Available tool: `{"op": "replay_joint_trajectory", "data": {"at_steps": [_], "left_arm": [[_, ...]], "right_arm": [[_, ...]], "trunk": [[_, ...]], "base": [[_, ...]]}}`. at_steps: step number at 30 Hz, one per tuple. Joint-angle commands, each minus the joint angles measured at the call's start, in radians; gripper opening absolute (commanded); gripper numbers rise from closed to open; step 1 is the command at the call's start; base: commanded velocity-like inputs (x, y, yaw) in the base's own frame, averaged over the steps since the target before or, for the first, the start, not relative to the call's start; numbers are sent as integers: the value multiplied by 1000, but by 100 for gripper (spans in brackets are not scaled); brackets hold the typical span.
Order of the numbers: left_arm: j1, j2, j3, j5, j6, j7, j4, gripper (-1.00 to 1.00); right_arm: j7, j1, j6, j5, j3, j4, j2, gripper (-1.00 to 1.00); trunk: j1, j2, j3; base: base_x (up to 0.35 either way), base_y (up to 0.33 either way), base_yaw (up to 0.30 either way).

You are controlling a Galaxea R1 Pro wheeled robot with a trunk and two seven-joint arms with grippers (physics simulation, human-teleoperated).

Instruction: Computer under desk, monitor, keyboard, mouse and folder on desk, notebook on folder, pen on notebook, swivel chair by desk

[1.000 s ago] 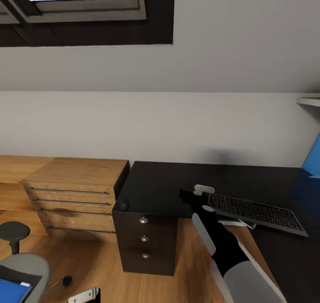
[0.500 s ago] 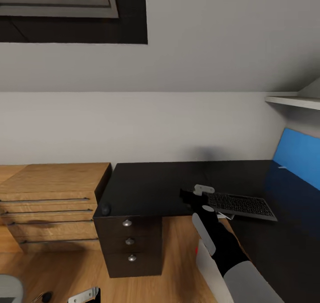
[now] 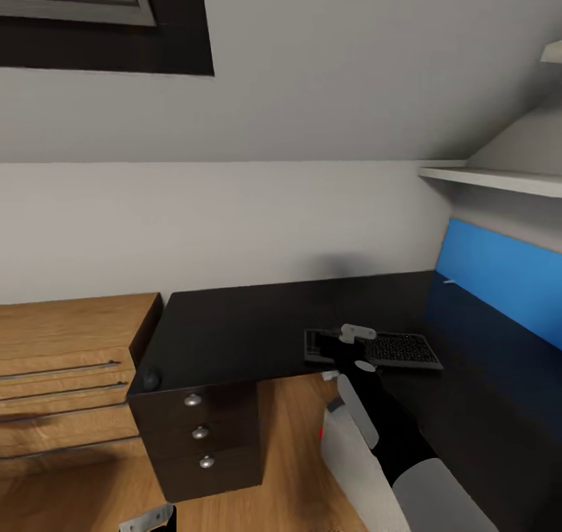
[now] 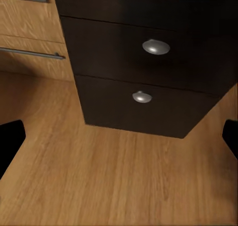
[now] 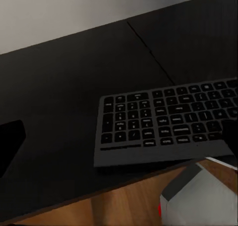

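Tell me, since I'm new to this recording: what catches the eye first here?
The glossy black desk fills the middle of the head view, with the keyboard lying near its front edge, just beyond the right gripper. A bright blue back panel stands out along the desk's right side. The small black mouse sits at the desk's front left corner, above three drawers with silver knobs.

Light wooden chest of drawers [image 3: 62, 384], skylight [image 3: 70, 1], wall shelf [image 3: 492, 179].
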Motion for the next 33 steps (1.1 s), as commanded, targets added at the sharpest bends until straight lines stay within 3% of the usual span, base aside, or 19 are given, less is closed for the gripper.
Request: {"op": "replay_joint_trajectory", "data": {"at_steps": [1,10,33], "left_arm": [[0,1,-4,10,-6,5,0,100],[0,1,-6,10,-6,5,23,100],[0,2,3,12,-6,4,26,100]], "right_arm": [[-8,-1,3,-8,3,-1,0,100],[-9,-1,2,-8,3,0,1,100],[-9,-1,-1,-8,3,-3,1,100]], "trunk": [[0,-1,-1],[0,-1,-3],[0,-1,-4]], "base": [[0,0,-266],[0,0,-216],[29,0,-7]]}}
